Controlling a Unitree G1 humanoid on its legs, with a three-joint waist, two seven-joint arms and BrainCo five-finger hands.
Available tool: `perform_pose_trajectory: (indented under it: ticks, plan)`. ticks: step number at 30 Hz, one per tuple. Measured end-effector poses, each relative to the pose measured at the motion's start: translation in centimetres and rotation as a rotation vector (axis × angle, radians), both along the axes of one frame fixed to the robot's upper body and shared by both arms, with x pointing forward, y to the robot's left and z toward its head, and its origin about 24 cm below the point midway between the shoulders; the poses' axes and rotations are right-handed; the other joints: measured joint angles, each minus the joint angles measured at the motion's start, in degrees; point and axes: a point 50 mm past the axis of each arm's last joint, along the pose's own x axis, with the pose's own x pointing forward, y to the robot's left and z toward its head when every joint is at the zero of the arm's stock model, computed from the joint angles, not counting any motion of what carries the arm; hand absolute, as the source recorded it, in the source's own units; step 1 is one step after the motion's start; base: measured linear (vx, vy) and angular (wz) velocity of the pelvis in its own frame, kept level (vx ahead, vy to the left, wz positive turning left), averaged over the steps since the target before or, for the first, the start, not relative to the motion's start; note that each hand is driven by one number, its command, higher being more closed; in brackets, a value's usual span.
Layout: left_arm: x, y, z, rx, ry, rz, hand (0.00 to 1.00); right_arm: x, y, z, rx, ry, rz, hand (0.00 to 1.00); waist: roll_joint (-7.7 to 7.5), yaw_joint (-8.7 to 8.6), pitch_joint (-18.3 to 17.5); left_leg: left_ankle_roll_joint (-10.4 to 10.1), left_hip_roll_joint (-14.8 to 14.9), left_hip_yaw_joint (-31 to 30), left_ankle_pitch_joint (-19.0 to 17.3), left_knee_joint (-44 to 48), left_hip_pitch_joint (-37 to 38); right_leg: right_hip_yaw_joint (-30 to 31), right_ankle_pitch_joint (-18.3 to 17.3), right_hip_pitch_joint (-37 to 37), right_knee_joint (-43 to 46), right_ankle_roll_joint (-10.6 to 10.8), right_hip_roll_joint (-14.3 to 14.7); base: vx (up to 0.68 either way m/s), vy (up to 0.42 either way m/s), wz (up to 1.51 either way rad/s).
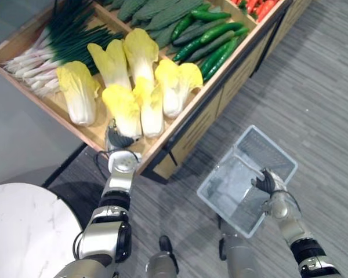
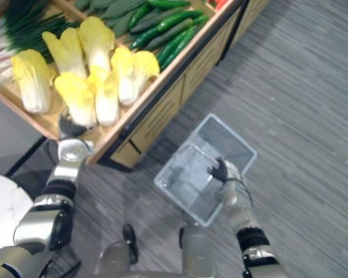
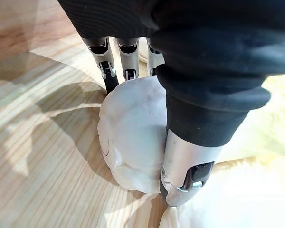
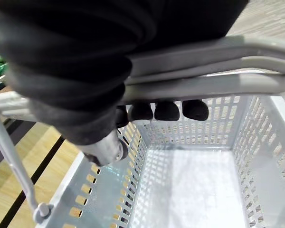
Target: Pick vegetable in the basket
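Up front, the cabbage (image 1: pixel 123 107) the task wants lies in the wooden stand (image 1: pixel 192 123), near its front edge, with its white base toward the robot and its yellow leaves pointing away. It touches another cabbage just to its right, and more cabbages (image 1: pixel 142 55) lie around it. The left hand (image 1: pixel 118 141) has hold of the base. In the left wrist view the fingers (image 3: pixel 108 71) curl over one side of the white stem end and the thumb (image 3: pixel 183 166) presses the other side, so the grip is closed around it.

The basket (image 1: pixel 226 156), of grey plastic mesh, hangs over the floor (image 1: pixel 319 87) at the robot's right, apart from the stand. The right hand (image 1: pixel 268 184) carries it. In the right wrist view its dark fingertips (image 4: pixel 167 110) are wrapped under the handle (image 4: pixel 213 71), tight round the bar.

Farther back in the stand lie green onions (image 1: pixel 64 35) on the left, cucumbers (image 1: pixel 211 37) beyond the cabbages, and some red vegetables (image 1: pixel 256 6) at the far corner. A round white table (image 1: pixel 23 226) stands at the robot's lower left.
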Motion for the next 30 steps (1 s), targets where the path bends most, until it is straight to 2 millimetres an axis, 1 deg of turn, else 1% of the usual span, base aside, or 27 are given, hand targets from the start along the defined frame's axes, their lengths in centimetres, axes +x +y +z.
perform_pose_trajectory:
  ticks: [8,11,12,16,20,22,24,25,28,30]
  plan:
    - [0.2,0.1,0.0,-0.005,0.011,0.011,1.00,-0.3,-0.5,-0.2,-0.014,0.011,-0.006,1.00,-0.79,-0.24,0.4,0.0,0.1,-0.2,-0.4,0.9,0.7,-0.5,-0.2,1.2,0.0,0.2,-0.1,0.00,-0.005,0.01]
    - [0.1,0.2,-0.2,-0.001,0.020,0.009,1.00,-0.6,-0.4,-0.6,-0.016,0.024,-0.001,1.00,-1.10,-0.92,0.4,0.1,0.2,-0.9,-0.6,1.2,1.5,-1.3,-0.1,2.6,0.0,0.1,-0.2,0.02,0.003,0.10]
    - [0.0,0.2,-0.3,0.001,0.027,0.013,1.00,-0.8,-0.4,-0.7,-0.016,0.029,0.003,1.00,-1.18,-1.18,0.4,0.2,0.2,-1.0,-0.7,1.2,1.8,-1.3,0.0,3.1,0.0,0.0,-0.2,0.03,0.012,0.05]
    - [-1.1,0.2,-0.2,0.043,-0.002,-0.002,1.00,-1.1,-0.3,-1.1,-0.017,0.041,0.008,1.00,-1.37,-1.22,0.3,0.4,0.2,-1.1,-1.0,1.6,2.6,-1.5,0.0,3.9,0.0,-0.1,-0.2,0.05,0.012,0.02]
    - [-1.9,0.0,1.1,0.101,-0.079,-0.028,1.00,-1.5,-0.5,-1.6,-0.019,0.064,0.000,1.00,-1.33,-0.99,0.1,0.4,0.1,-2.5,-1.1,1.3,3.7,-2.2,0.1,5.7,0.0,-0.1,-0.3,0.06,0.020,0.14]
    - [-2.2,0.0,1.3,0.109,-0.098,-0.031,1.00,-1.9,-0.5,-1.9,-0.019,0.077,-0.003,1.00,-1.31,-0.52,-0.8,0.4,0.0,-2.5,-1.1,1.0,4.5,-2.3,0.1,6.3,0.0,-0.1,-0.4,0.02,0.018,0.04]
    - [-2.6,0.1,1.1,0.114,-0.102,-0.033,1.00,-2.3,-0.6,-2.4,-0.019,0.095,-0.005,1.00,-1.12,0.18,-2.7,0.4,-0.2,-2.6,-1.0,0.8,4.5,-2.3,0.1,6.4,0.0,-0.1,-0.5,0.01,0.000,0.02]
    - [-2.7,0.2,0.9,0.119,-0.095,-0.030,1.00,-2.5,-0.6,-2.6,-0.020,0.106,-0.005,1.00,-0.88,0.31,-3.5,0.5,-0.2,-2.8,-1.0,0.8,4.6,-2.5,0.1,6.6,0.0,-0.1,-0.5,0.01,-0.004,0.07]
    - [-3.5,0.3,0.7,0.148,-0.100,-0.032,1.00,-2.7,-0.5,-3.2,-0.013,0.131,-0.007,1.00,-0.67,0.40,-4.0,0.6,-0.2,-3.4,-1.1,0.8,5.5,-2.9,0.0,8.0,0.0,-0.1,-0.6,-0.02,0.003,0.09]
    - [-4.0,0.2,0.5,0.160,-0.100,-0.035,1.00,-3.0,-0.4,-3.5,-0.003,0.144,-0.012,1.00,-0.66,0.41,-5.3,0.7,-0.4,-3.7,-1.1,0.8,5.4,-3.0,-0.2,8.0,0.0,-0.3,-0.8,-0.04,0.004,0.06]
